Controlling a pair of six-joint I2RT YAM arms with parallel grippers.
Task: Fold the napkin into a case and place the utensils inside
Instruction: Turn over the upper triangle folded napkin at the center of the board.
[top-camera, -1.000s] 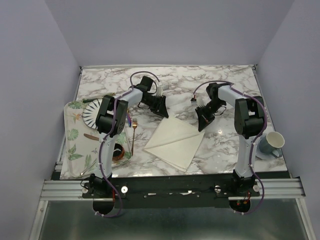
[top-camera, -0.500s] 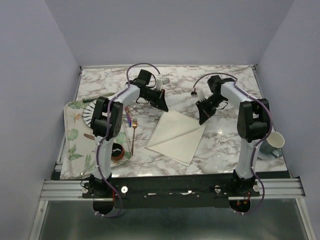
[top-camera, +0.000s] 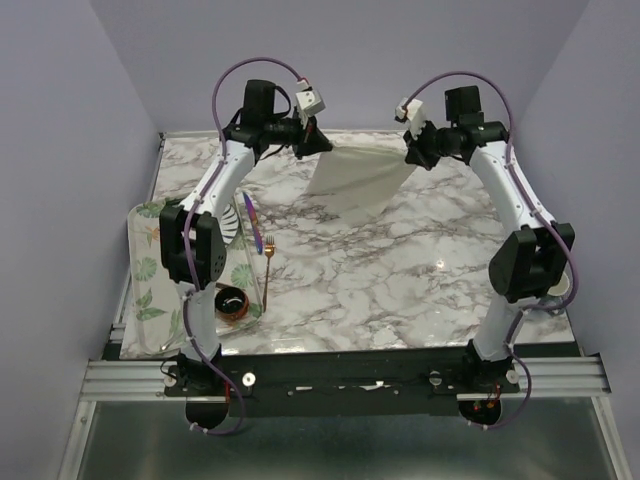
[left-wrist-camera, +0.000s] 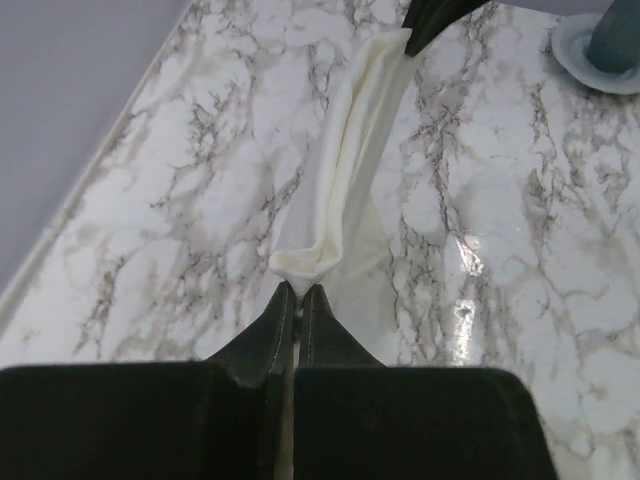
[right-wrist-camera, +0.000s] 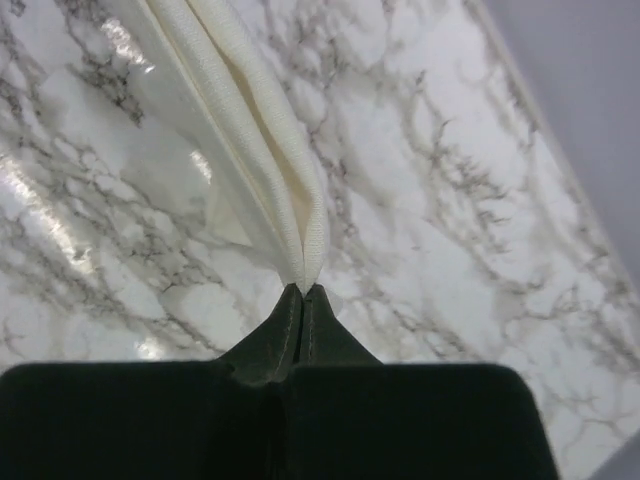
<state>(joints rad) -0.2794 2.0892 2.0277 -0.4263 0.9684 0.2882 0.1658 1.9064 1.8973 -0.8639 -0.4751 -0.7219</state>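
The cream napkin (top-camera: 358, 180) hangs in the air over the far middle of the table, stretched between both grippers. My left gripper (top-camera: 322, 146) is shut on its left corner; in the left wrist view the cloth (left-wrist-camera: 340, 190) runs away from my pinched jaws (left-wrist-camera: 300, 290). My right gripper (top-camera: 412, 152) is shut on its right corner; the right wrist view shows the folded edge (right-wrist-camera: 250, 130) pinched at the tips (right-wrist-camera: 303, 290). The purple-blue utensil (top-camera: 256, 222) and the copper-gold fork (top-camera: 267, 262) lie at the table's left.
A leaf-patterned tray (top-camera: 150, 290) sits at the left with a striped plate (top-camera: 232, 215) and a small dark bowl (top-camera: 233, 302). A blue cup on a saucer (left-wrist-camera: 612, 45) stands at the right edge.
Both grippers lifted the napkin off the table and carried it up and toward the far side; it now hangs spread between them.
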